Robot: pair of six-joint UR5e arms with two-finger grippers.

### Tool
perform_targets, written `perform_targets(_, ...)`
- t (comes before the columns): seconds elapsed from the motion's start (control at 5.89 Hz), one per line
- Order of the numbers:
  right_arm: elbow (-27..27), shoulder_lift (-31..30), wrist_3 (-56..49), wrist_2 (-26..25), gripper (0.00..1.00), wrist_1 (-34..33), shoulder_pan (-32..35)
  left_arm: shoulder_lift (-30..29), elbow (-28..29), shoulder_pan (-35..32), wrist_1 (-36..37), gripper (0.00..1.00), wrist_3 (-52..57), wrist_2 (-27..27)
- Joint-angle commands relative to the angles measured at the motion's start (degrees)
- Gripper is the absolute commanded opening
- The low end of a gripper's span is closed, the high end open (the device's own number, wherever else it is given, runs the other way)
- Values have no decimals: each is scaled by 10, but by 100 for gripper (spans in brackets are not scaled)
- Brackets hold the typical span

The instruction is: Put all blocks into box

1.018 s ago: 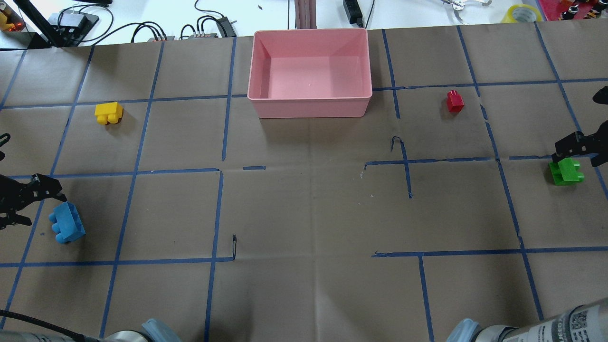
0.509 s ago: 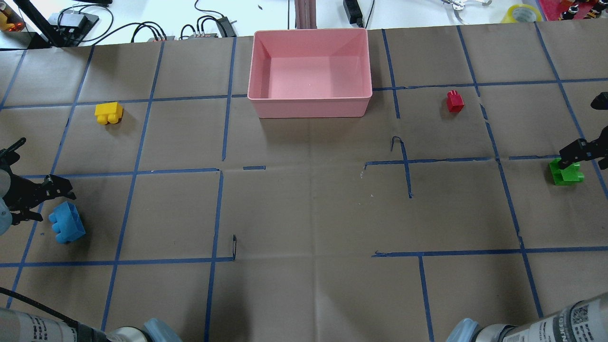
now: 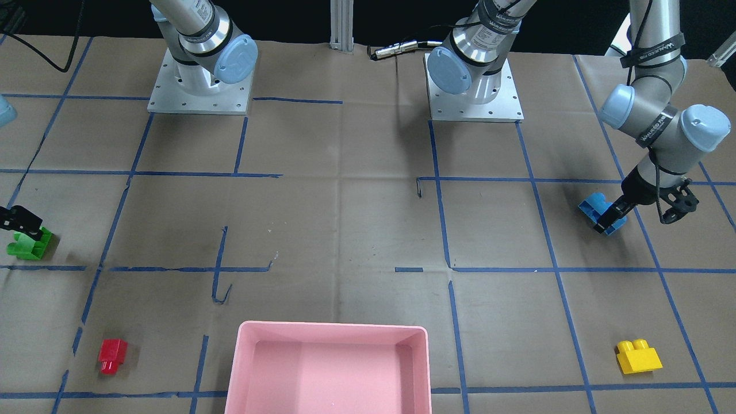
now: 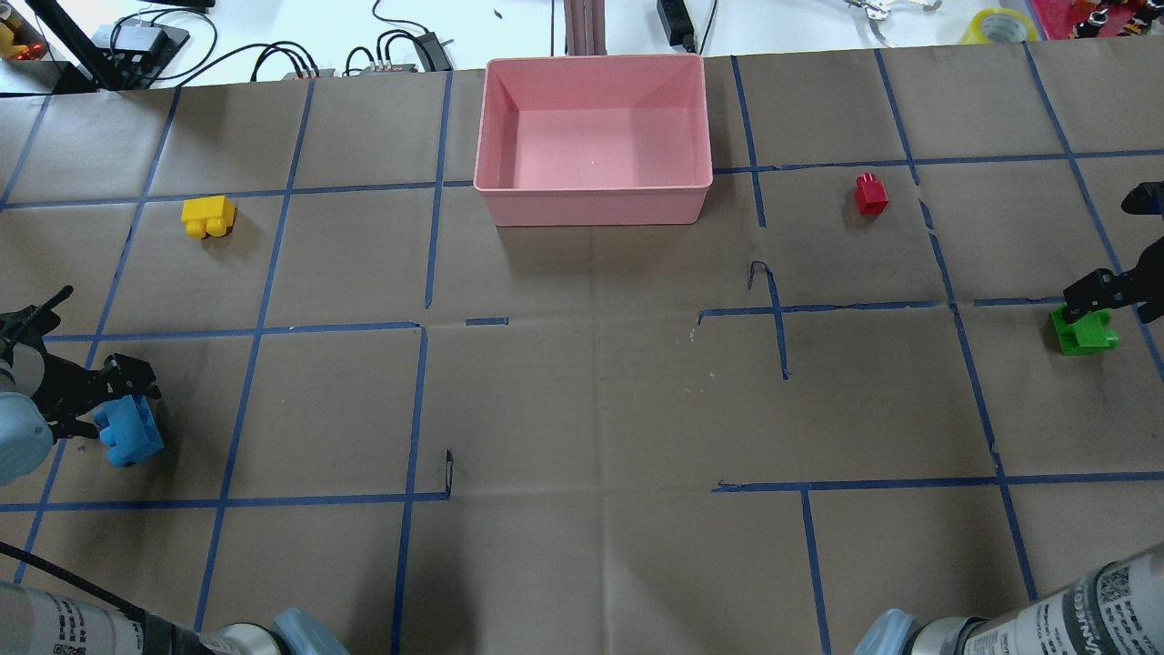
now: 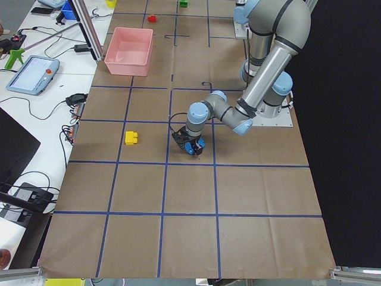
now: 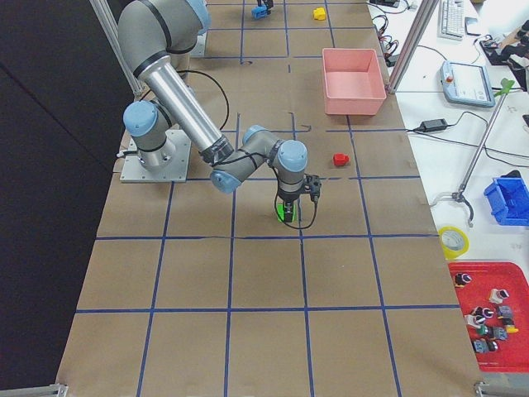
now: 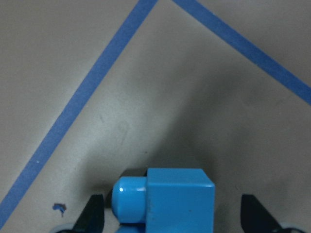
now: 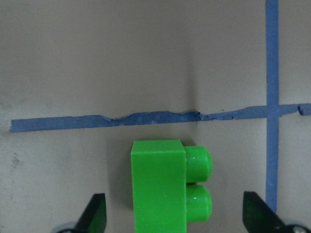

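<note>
My left gripper (image 4: 111,404) is open and low at the table's left edge, with its fingers on either side of the blue brick (image 4: 129,435). The left wrist view shows the blue brick (image 7: 167,204) between the fingertips (image 7: 95,216) with gaps on both sides. My right gripper (image 4: 1098,296) is open over the green brick (image 4: 1082,330) at the right edge. In the right wrist view the green brick (image 8: 160,189) sits between the spread fingertips (image 8: 95,213). The yellow brick (image 4: 207,216) and the red brick (image 4: 870,194) lie on the table. The pink box (image 4: 591,198) stands empty at the far centre.
Blue tape lines grid the brown paper cover. Cables and power gear (image 4: 400,50) and a yellow tape roll (image 4: 1000,25) lie beyond the far edge. Both arm bases (image 3: 471,86) stand at the robot's side of the table.
My left gripper has moved down, from above the blue brick to astride it. My right gripper has shifted slightly and settled lower over the green brick. The bricks have not moved.
</note>
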Motion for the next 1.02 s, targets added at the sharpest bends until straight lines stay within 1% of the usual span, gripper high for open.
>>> perform_targets(0.0,3,20,0,-3,99,-12,1,0,-1,21,1,91,20,-1)
perform_targets(0.17,4,26,-1,-6,99,-20,1,3,-1,21,0,83,20,0)
perform_targets(0.51,12,26,-1,-9,99,-23,0,5,-2,21,-3,81,20,-2)
perform_targets(0.68,13,26,-1,-9,99,-23,0,7,-2,20,-4,73,21,-2)
perform_targets(0.85,13,26,0,-9,99,-23,0,7,-2,19,-6,59,21,-2)
